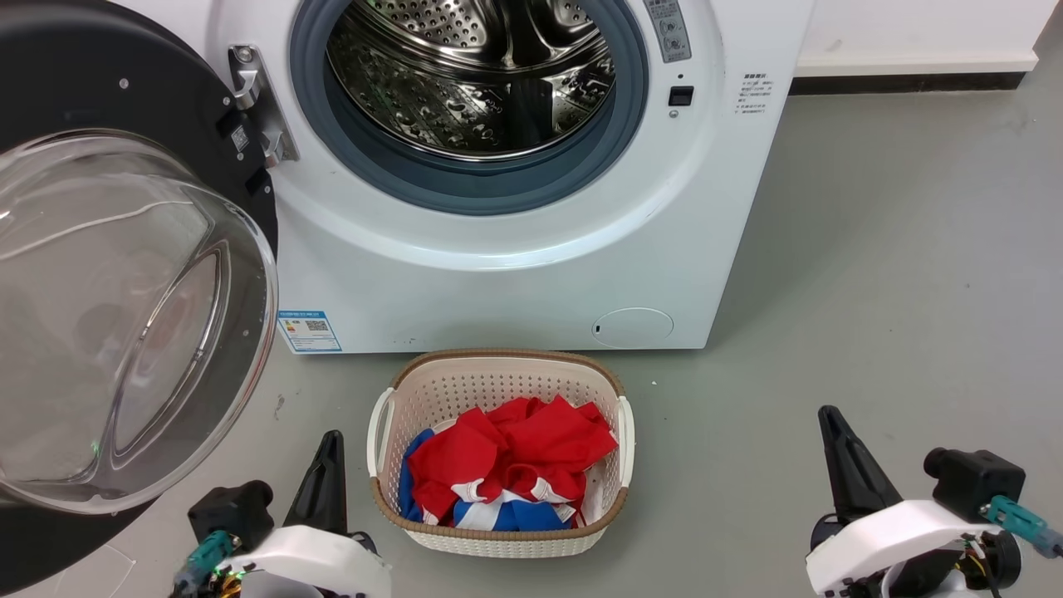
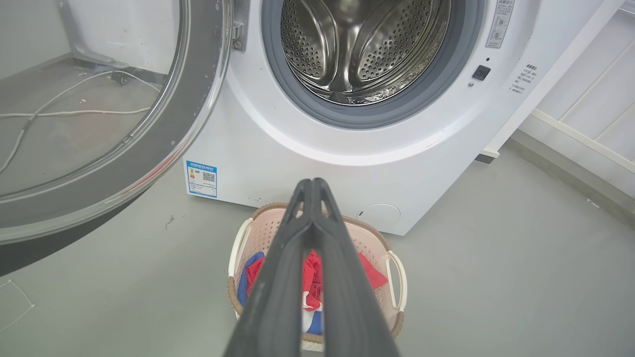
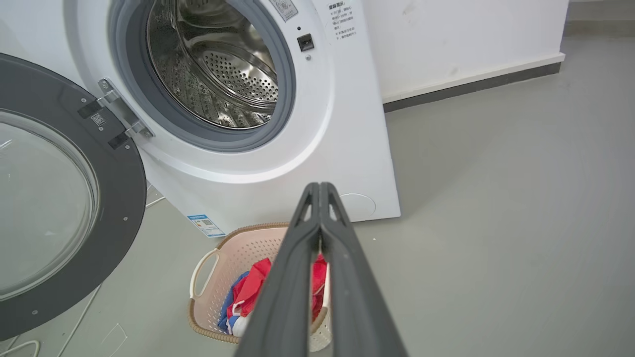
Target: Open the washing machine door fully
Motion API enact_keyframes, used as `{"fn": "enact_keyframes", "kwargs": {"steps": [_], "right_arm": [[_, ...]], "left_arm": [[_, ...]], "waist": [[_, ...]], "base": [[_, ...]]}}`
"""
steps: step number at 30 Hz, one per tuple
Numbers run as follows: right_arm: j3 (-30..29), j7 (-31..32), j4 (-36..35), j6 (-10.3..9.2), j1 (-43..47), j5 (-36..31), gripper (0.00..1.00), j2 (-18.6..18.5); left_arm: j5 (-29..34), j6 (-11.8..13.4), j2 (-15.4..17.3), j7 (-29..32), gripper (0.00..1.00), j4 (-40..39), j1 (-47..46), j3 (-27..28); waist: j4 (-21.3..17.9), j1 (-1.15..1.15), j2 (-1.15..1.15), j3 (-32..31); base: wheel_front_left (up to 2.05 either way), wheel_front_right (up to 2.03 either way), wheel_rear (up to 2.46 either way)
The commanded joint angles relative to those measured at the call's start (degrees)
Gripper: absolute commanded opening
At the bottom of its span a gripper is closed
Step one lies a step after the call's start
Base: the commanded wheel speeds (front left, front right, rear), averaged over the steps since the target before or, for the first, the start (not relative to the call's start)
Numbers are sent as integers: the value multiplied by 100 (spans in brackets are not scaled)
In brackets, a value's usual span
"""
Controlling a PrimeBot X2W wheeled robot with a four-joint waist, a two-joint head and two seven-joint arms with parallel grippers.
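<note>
**Door.** Very large round glossy black washing machine door [image 1: 124, 316] with a bulging clear glass bowl window at its centre. It is swung wide out to the left of the opening, with its inner face and bowl turned toward the head camera. It hangs from a silver metal hinge [image 1: 257, 104] on the left edge of the opening. Nothing grips it.

**Machine.** Big white front-loading washing machine [image 1: 498, 282] standing on the floor.
- The perforated steel drum [image 1: 473, 75] is exposed.
- A blue-grey rubber gasket [image 1: 465, 187] rings the drum.
- A small blue label [image 1: 309, 331] sits low on the left of the front.
- A round white cap [image 1: 633, 327] sits low on the right of the front.

**Basket.** Cream perforated plastic laundry basket [image 1: 498, 531] with a brown woven rim, on the floor just in front of the machine. It holds crumpled red, blue and white clothes [image 1: 515, 465].

**Left gripper** [image 1: 332, 440]. Two long dark fingers pressed together, holding nothing. It is just left of the basket and below the door's lower edge in the head view.

**Right gripper** [image 1: 829, 415]. Fingers likewise pressed together and empty. It is well right of the basket, over bare floor.

**Surroundings.**
- Grey smooth floor [image 1: 872, 291].
- White wall with a dark skirting strip [image 1: 905, 83] behind the machine.
- A thin white cable [image 2: 74, 111] lies on the floor and is seen through the door glass.
</note>
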Motion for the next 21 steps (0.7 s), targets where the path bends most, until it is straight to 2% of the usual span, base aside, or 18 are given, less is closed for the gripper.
{"fn": "enact_keyframes", "kwargs": {"steps": [1, 21], "right_arm": [[-31, 38, -59, 0, -160, 336, 0, -36], [-161, 279, 46, 0, -258, 2179, 0, -78]], "left_arm": [[-284, -56, -25, 70, 0, -84, -131, 91], [-1897, -285, -154, 523, 0, -83, -209, 460]], "waist": [[3, 0, 0, -4], [24, 0, 0, -41]], "base": [[0, 0, 0], [0, 0, 0]]}}
